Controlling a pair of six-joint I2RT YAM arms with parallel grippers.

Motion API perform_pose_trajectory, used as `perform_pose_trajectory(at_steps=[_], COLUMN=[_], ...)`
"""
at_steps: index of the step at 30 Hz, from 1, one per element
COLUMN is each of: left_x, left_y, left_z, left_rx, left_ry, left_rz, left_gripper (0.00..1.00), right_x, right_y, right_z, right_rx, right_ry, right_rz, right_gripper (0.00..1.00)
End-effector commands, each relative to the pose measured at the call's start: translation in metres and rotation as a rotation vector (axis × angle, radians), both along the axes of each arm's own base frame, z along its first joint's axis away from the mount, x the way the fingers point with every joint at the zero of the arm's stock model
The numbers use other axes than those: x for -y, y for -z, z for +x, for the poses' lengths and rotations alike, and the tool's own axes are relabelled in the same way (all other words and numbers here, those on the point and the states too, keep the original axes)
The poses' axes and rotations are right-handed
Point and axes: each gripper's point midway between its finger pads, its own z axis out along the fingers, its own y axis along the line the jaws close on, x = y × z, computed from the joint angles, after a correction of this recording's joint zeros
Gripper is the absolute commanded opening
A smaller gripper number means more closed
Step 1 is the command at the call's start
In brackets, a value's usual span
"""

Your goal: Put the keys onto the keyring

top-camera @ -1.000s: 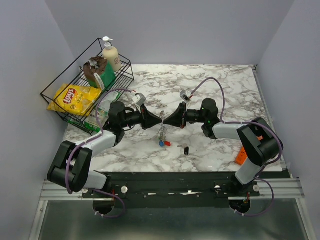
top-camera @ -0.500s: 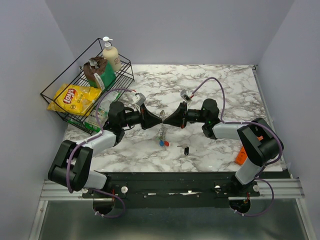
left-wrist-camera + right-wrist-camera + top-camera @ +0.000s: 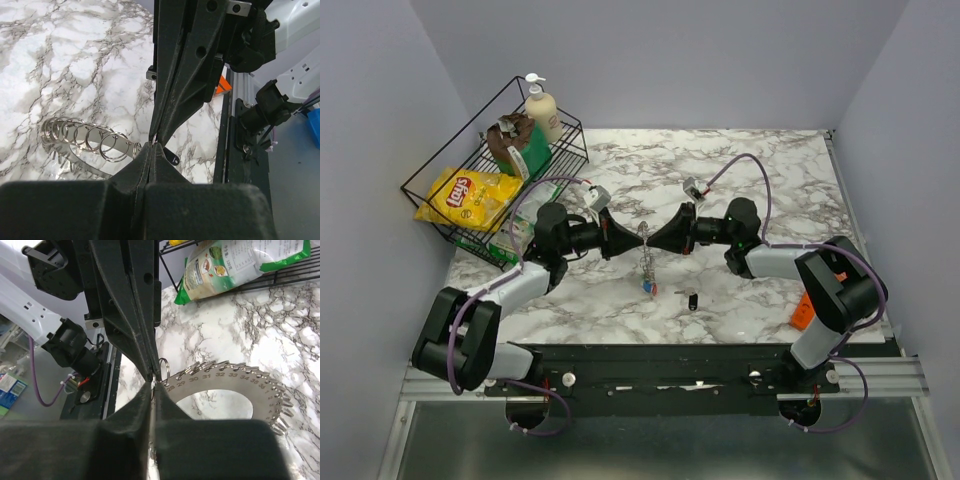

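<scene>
The keyring, a flat grey hoop with numbered holes and several small split rings, hangs edge-on between both grippers above the table's middle. My left gripper and right gripper meet tip to tip, the left shut on the hoop's top, the right opening. The left wrist view shows the hoop's split rings left of the shut left gripper. The right wrist view shows the numbered hoop right of the opening right gripper. Blue and red keys dangle at the hoop's bottom. A black key lies on the marble, also seen in the left wrist view.
A black wire basket with a chips bag, snack bags and a soap bottle stands at the back left. A flat orange piece lies near the right arm's base. A green snack bag shows in the right wrist view.
Both grippers have risen slightly together with the keyring. The red and blue keys have drawn in closer under the hoop. The black key has not moved.
</scene>
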Motion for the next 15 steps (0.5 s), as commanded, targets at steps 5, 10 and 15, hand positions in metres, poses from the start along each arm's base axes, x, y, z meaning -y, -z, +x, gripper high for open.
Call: perform_pose_trajectory(at_steps=[5, 10, 15], left_x=[-0.007, 0.001, 0.006], left_y=[-0.022, -0.022, -0.026], left_z=[0.005, -0.002, -0.008], left_rx=[0.070, 0.093, 0.122], left_ry=[-0.103, -0.102, -0.106], left_rz=[0.060, 0.136, 0.204], left_gripper=[0.00, 0.00, 0.00], right_x=[0.023, 0.032, 0.035], right_y=[-0.031, -0.038, -0.039], right_z=[-0.007, -0.012, -0.014], right_rx=[0.174, 0.221, 0.298], right_ry=[-0.008, -0.016, -0.048], right_rz=[0.036, -0.020, -0.096], right_gripper=[0.39, 0.54, 0.63])
